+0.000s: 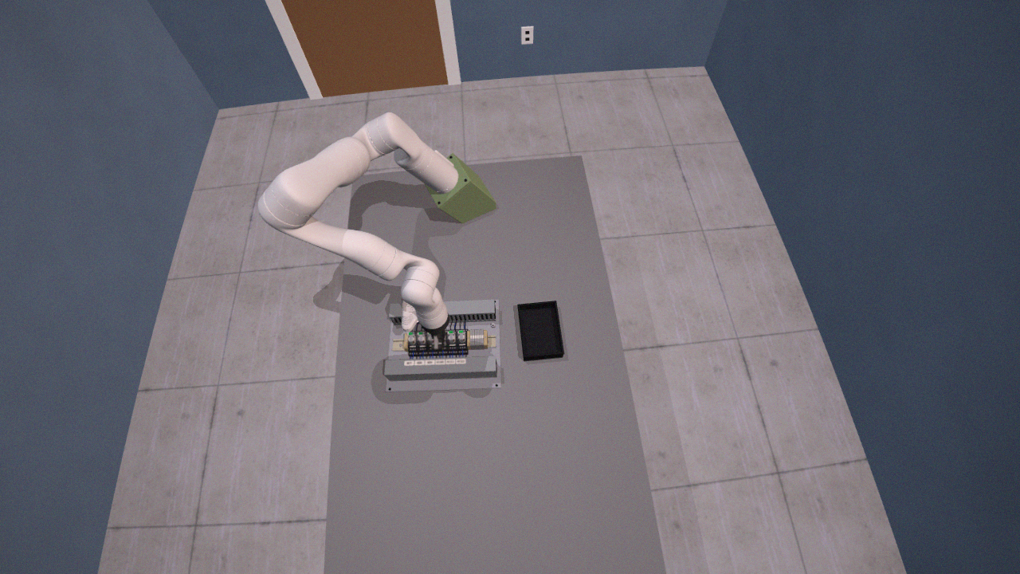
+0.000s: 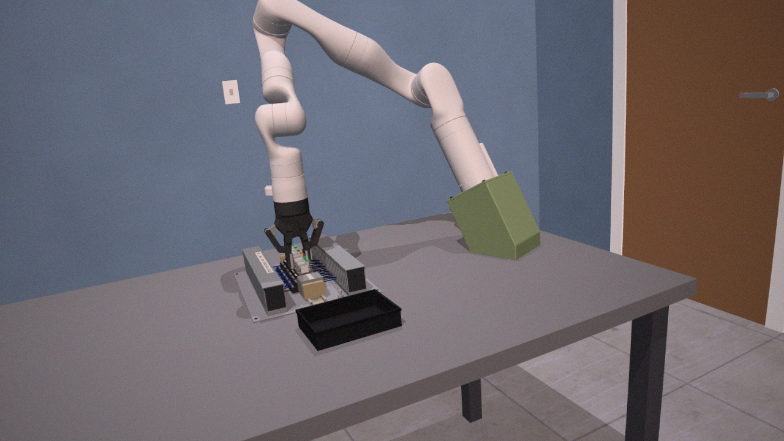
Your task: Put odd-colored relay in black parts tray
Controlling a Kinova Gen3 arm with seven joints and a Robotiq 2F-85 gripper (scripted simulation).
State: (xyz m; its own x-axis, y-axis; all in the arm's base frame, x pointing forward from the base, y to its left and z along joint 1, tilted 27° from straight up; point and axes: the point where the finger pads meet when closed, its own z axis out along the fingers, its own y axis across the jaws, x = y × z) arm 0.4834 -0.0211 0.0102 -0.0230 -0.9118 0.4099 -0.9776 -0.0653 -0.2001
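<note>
End effector (image 2: 296, 247) clamped, partly closed, on odd-button relay (image 2: 300, 256) in relay panel (image 1: 492, 371); black parts tray (image 1: 539, 329) at 3 o'clock, top view.

Even, moderately bright light falls from above, without glare. The arm (image 1: 335, 178) casts soft shadows on the table (image 1: 499, 442). Both views are sharp; floor lines bow near the top view's edges.

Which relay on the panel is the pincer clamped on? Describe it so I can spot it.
On the grey table, find the flat grey relay panel left of the black rectangular parts tray. Its middle holds a row of small relays. The black pincer grips one mid-row relay; an orange-red button shows there, while neighbours show green.
</note>
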